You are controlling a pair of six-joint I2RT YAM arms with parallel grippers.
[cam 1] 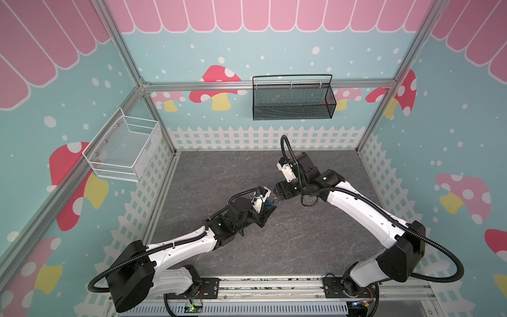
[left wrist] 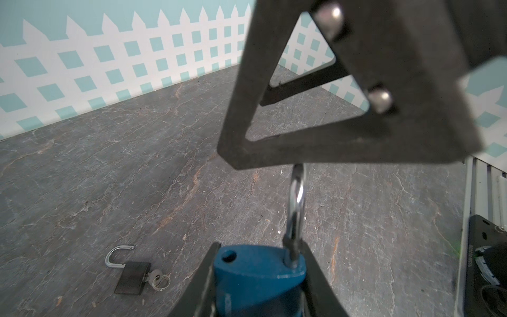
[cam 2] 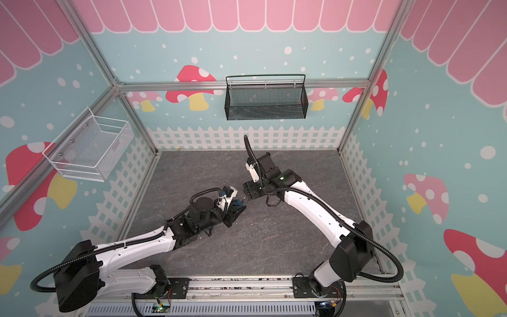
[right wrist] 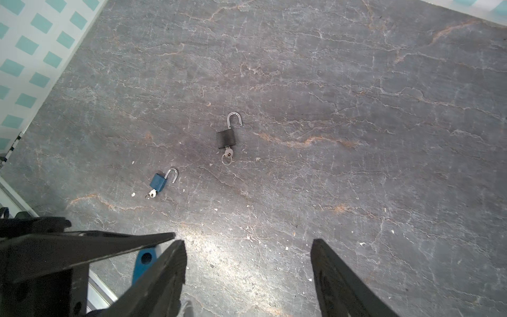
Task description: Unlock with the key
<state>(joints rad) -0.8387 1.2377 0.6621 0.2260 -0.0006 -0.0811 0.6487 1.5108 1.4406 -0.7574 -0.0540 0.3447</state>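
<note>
Your left hand (left wrist: 259,248) clamps the blue metal padlock (left wrist: 255,274) by its body; your right hand (right wrist: 247,244), jaws wide and empty, hovers just beside its raised silver shackle (left wrist: 296,203).

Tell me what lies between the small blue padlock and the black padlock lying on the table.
Nothing lies there. In the right wrist view, the stretch of table between the small blue padlock and the black padlock is bare.

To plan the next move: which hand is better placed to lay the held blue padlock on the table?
Probably left: the left hand grips the blue padlock, shackle open; the right hand is open and empty.
</note>
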